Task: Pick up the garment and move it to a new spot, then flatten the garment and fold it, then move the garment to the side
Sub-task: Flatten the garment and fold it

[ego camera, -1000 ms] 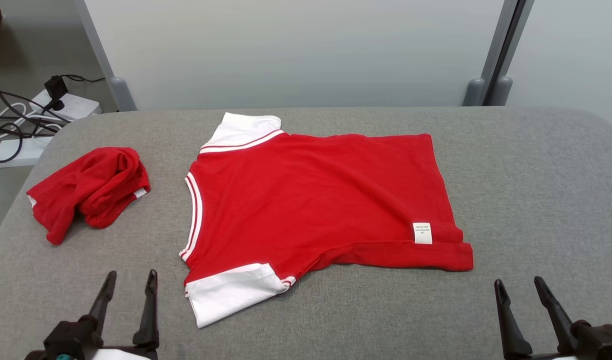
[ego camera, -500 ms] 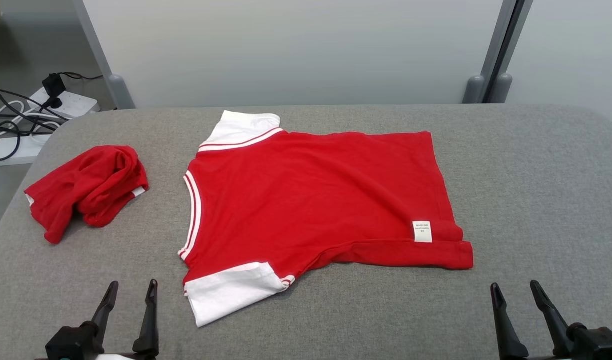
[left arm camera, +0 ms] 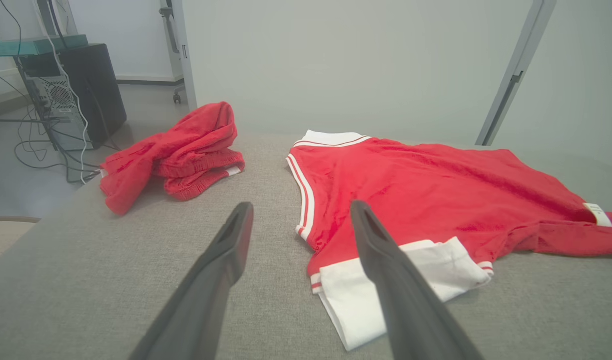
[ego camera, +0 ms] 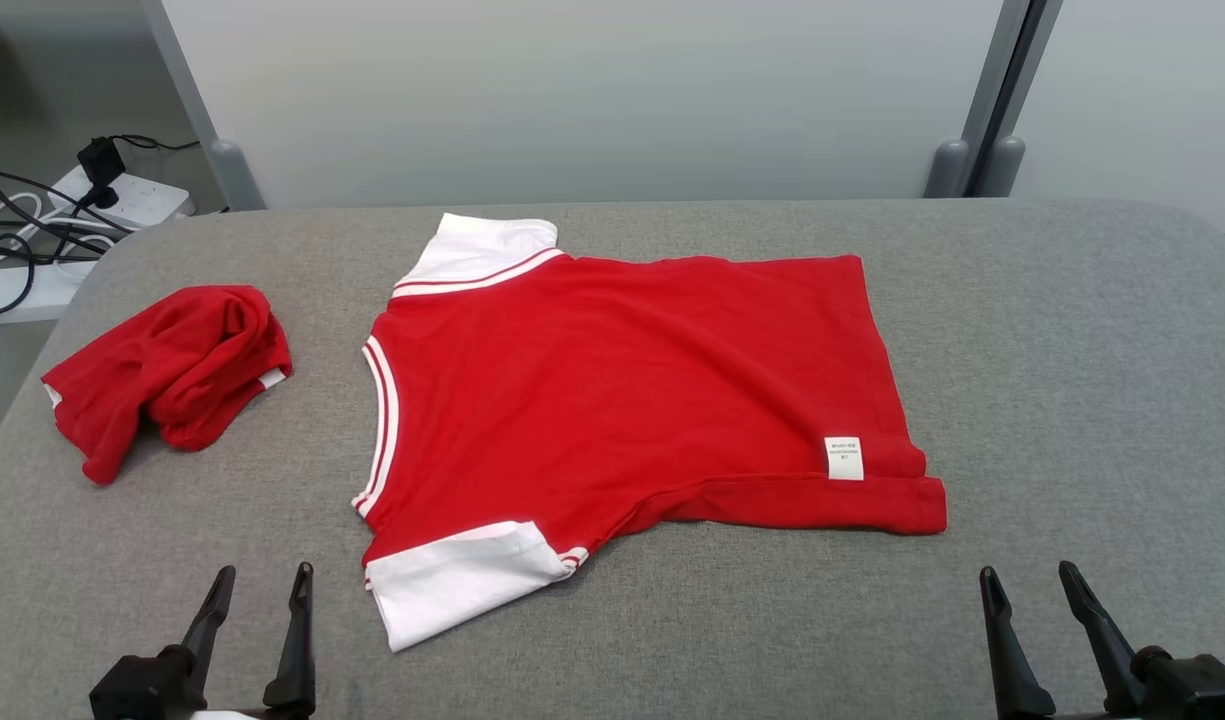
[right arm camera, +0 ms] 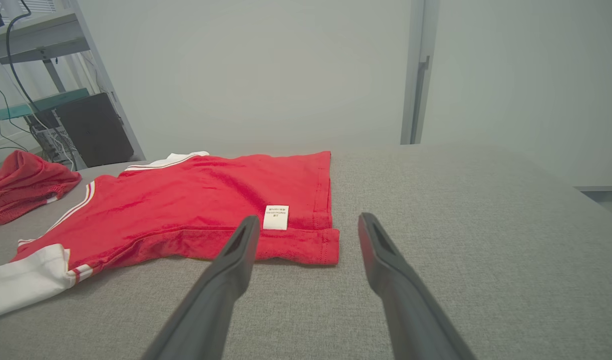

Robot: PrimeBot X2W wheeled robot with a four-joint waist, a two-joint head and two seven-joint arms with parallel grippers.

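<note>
A red garment (ego camera: 622, 390) with white sleeves and a white label lies spread flat in the middle of the grey table (ego camera: 1072, 350). My left gripper (ego camera: 262, 572) stands open near the front edge, to the left of the garment's near white sleeve (ego camera: 452, 585), apart from it. In the left wrist view the left gripper (left arm camera: 301, 205) points at the neckline side of the garment (left arm camera: 425, 190). My right gripper (ego camera: 1027, 570) is open near the front right, clear of the hem corner. In the right wrist view the right gripper (right arm camera: 309, 217) faces the garment's (right arm camera: 196, 200) labelled hem corner.
A second red garment (ego camera: 172, 370) lies crumpled at the table's left side, also in the left wrist view (left arm camera: 181, 150). Power strips and cables (ego camera: 122, 200) lie on the floor beyond the left corner. A computer tower (left arm camera: 81, 95) stands there. A pale wall panel (ego camera: 572, 100) backs the table.
The whole head picture has shifted slightly, so the camera has moved. Both garments lie as before. Both grippers stay open and sit a little lower in the view.
</note>
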